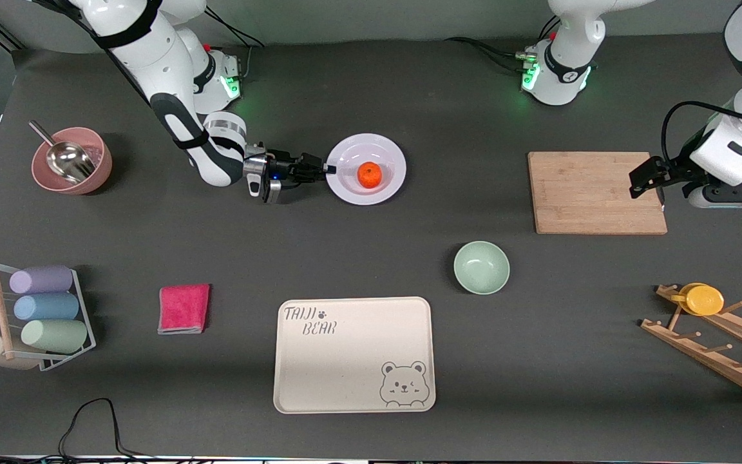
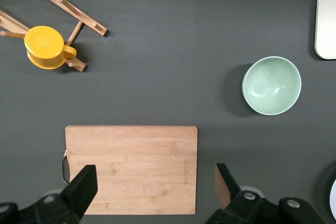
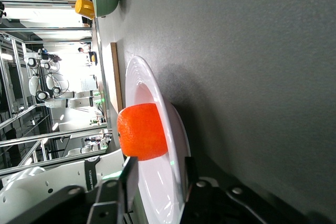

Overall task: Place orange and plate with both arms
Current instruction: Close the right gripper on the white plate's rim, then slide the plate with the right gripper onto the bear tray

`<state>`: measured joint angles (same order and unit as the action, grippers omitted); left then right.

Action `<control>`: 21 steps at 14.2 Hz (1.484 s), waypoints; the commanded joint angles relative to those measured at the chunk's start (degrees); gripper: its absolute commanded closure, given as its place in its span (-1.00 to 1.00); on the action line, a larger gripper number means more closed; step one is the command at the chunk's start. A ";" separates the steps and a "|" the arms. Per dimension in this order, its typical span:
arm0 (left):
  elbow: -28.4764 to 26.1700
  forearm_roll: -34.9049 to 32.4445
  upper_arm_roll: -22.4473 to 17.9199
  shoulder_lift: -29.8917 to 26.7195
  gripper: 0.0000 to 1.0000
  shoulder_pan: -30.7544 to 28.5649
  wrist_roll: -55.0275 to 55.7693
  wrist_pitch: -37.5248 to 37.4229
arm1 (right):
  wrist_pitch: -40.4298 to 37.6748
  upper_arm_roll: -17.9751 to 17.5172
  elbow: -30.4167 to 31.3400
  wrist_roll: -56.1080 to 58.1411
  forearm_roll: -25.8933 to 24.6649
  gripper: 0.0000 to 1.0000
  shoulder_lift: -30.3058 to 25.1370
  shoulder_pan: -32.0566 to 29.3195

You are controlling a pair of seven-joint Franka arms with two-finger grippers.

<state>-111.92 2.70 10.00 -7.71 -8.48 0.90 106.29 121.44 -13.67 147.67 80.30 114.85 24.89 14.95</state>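
Orange (image 1: 370, 174) in plate (image 1: 389, 154) | right gripper (image 1: 330, 169) jaws closing on rim

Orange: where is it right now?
In the front view the orange sits in the well of the plate, whose rim the right gripper is closing on, toward the right arm's end of the table.

High front camera; wrist cameras close, both perhaps catching bowl (image 2: 271, 85).

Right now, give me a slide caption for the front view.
Right hand closes on the rim of the plate carrying the orange; left hand waits open over the cutting board.
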 commanded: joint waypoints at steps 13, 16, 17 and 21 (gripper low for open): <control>-1.72 -0.16 -0.33 -1.87 -1.00 0.66 -0.81 1.02 | -0.85 -0.74 -0.89 -0.21 1.00 1.00 -5.01 -3.17; -1.72 -0.16 -0.33 -1.96 -1.00 0.66 -0.81 1.02 | -1.47 -0.74 -0.63 -6.80 -2.94 1.00 -11.25 -4.75; -1.72 -0.16 -0.33 -1.96 -1.00 0.66 -0.81 1.02 | -2.00 -0.74 -0.54 -9.17 -4.88 1.00 -13.53 -5.88; -1.72 -0.16 0.10 -1.96 -1.00 0.66 -0.81 1.02 | -9.01 -0.65 -0.10 -18.57 -11.03 1.00 -21.70 -9.93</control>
<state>-112.00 2.70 10.04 -7.71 -8.37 0.89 106.45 115.95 -13.83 145.82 67.37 106.88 9.53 7.47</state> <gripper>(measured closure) 0.000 0.956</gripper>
